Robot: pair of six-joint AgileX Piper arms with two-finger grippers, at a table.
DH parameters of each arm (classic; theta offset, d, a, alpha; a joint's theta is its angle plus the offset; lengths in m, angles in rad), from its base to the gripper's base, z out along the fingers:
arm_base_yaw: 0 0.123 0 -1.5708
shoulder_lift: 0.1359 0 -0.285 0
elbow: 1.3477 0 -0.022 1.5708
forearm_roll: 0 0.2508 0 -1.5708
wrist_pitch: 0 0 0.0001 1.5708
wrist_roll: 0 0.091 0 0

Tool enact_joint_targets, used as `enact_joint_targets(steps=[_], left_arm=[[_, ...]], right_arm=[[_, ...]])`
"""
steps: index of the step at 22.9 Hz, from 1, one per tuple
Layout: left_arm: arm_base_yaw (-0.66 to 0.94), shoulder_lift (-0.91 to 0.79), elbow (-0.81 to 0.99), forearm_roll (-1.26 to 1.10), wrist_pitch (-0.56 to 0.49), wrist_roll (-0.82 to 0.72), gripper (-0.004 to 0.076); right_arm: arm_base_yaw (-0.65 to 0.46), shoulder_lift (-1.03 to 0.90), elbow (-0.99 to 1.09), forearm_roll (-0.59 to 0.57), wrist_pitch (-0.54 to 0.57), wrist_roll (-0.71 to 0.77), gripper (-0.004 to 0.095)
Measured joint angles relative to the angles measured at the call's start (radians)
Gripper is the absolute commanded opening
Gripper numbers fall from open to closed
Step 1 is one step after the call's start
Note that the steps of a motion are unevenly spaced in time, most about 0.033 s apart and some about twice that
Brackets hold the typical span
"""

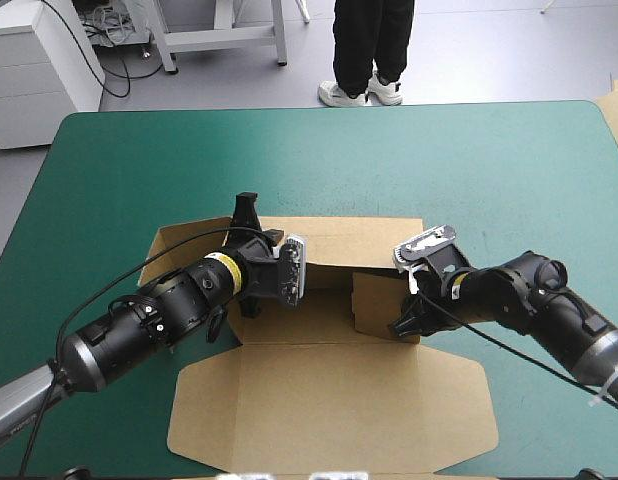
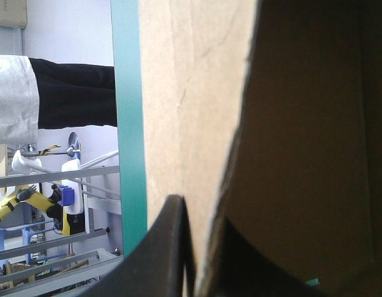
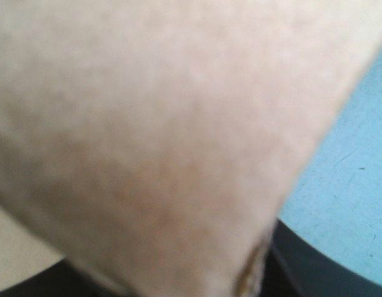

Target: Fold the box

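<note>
Find box (image 1: 329,400) mid-counter (image 1: 489,170), lid flat nearward. See left end effector (image 1: 247,212) clamped on raised far wall, likely steadying it. Right end effector (image 1: 404,325) at inner flap: closure untellable, hidden by board.

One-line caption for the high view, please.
Left hand grips the box's far wall; right hand meets an upright flap; lid flat on teal-green table.
</note>
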Motion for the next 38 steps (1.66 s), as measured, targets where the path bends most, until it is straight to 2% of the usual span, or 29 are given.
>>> enact_joint_targets(steps=[3, 6, 9, 14, 17, 21, 23, 25, 30, 33, 38], left_arm=[[0.0, 0.0, 0.001, 0.0, -0.001, 0.0, -0.0008], [0.0, 0.0, 0.001, 0.0, -0.001, 0.0, -0.0008], [0.0, 0.0, 0.001, 0.0, -0.001, 0.0, -0.0008], [0.001, 0.0, 0.002, -0.001, -0.007, -0.003, -0.0008], [0.002, 0.0, 0.002, -0.013, -0.012, -0.003, 0.0022], [0.003, 0.0, 0.002, -0.035, -0.013, -0.003, 0.0176], [0.003, 0.0, 0.005, -0.05, -0.009, -0.005, 0.0325], [0.002, 0.0, 0.01, -0.083, -0.001, -0.007, 0.0395], [-0.067, -0.038, 0.023, -0.14, 0.015, -0.028, 0.0395], [-0.094, -0.076, 0.029, -0.151, 0.049, -0.052, 0.0354], [-0.102, -0.1, 0.034, -0.092, 0.089, -0.088, 0.0345]], right_arm=[[0.023, -0.048, 0.076, -0.031, -0.122, 0.078, 0.03], [0.023, -0.079, 0.123, -0.048, -0.192, 0.122, 0.0205], [0.023, -0.108, 0.167, -0.051, -0.269, 0.159, -0.0017], [0.023, -0.12, 0.184, -0.062, -0.306, 0.178, -0.0011], [0.023, -0.12, 0.186, -0.061, -0.311, 0.184, -0.001], [0.023, -0.12, 0.186, -0.061, -0.317, 0.197, -0.0012], [0.023, -0.12, 0.186, -0.066, -0.32, 0.201, -0.0012], [0.023, -0.118, 0.186, -0.07, -0.329, 0.208, -0.0012], [0.018, -0.073, 0.163, -0.08, -0.332, 0.216, -0.0012], [0.016, 0.008, 0.107, -0.094, -0.332, 0.213, -0.0012], [0.018, 0.105, 0.029, -0.086, -0.336, 0.212, -0.0012]])
